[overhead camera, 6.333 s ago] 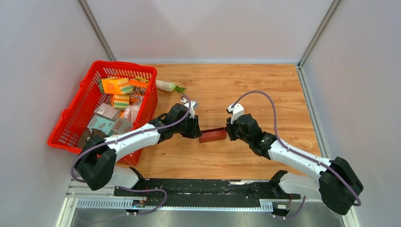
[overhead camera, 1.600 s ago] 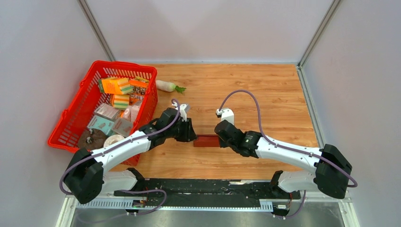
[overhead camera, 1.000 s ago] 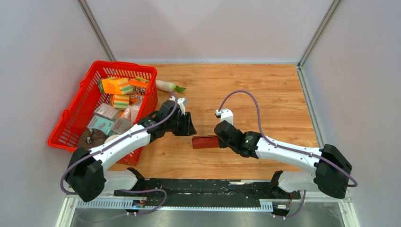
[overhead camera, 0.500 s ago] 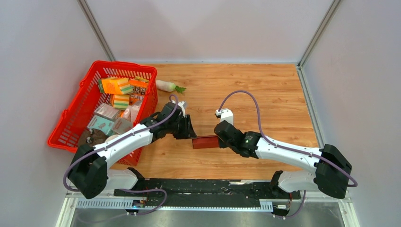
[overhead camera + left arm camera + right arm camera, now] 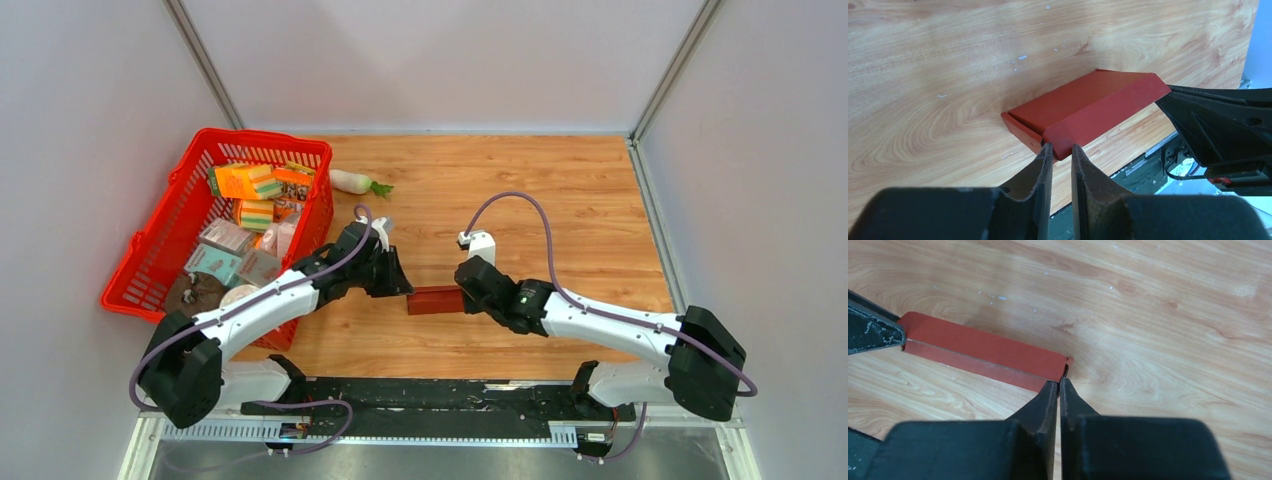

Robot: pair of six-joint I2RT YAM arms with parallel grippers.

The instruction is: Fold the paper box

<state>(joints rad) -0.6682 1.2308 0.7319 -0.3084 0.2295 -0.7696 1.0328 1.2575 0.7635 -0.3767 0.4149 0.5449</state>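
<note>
My right gripper [image 5: 1059,386] sits at bottom centre, its two black tapered fingers [image 5: 1045,407] pressed together and pinching the near right corner of the dark red, partly folded paper box [image 5: 983,351] of thin creased cardboard. The box runs up and to the left across the light wood-grain table [image 5: 1158,340]. One lengthwise crease separates its broad panel from a narrower near panel. A small flap [image 5: 1068,360] projects at its right end. A black wedge-shaped finger of the left arm [image 5: 870,332] touches its left end.
</note>
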